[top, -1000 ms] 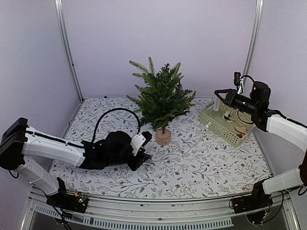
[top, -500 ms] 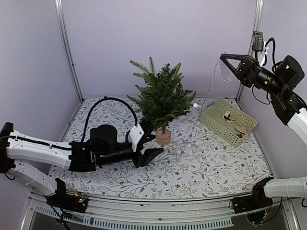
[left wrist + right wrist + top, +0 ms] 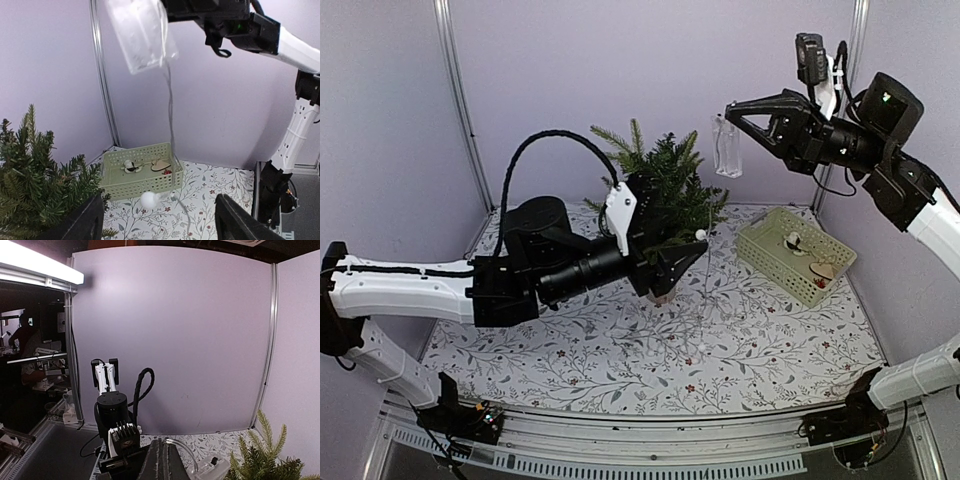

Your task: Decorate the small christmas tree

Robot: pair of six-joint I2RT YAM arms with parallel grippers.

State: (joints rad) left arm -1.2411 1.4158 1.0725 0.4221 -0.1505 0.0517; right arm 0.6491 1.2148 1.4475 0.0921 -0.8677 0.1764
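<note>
The small christmas tree [image 3: 665,185] stands at the table's back middle, its dark green branches also at the left of the left wrist view [image 3: 35,185]. My right gripper [image 3: 728,108] is high above the table, shut on the wire of a light string whose clear battery box [image 3: 728,150] dangles under its tip. The thin wire [image 3: 170,105] with white bulbs [image 3: 149,199] hangs down to the table. My left gripper [image 3: 675,225] is raised in front of the tree, open, with the hanging wire ahead of its wide jaws [image 3: 159,220].
A pale green basket [image 3: 795,255] at the back right holds a wooden heart [image 3: 161,165] and a white ornament [image 3: 129,167]. The purple back wall and metal corner posts [image 3: 460,100] close in the floral-patterned table [image 3: 770,340].
My right arm rose and swung left, lifting the light string up out over the table. My left arm lifted off the table toward the tree and its jaws opened wide.
</note>
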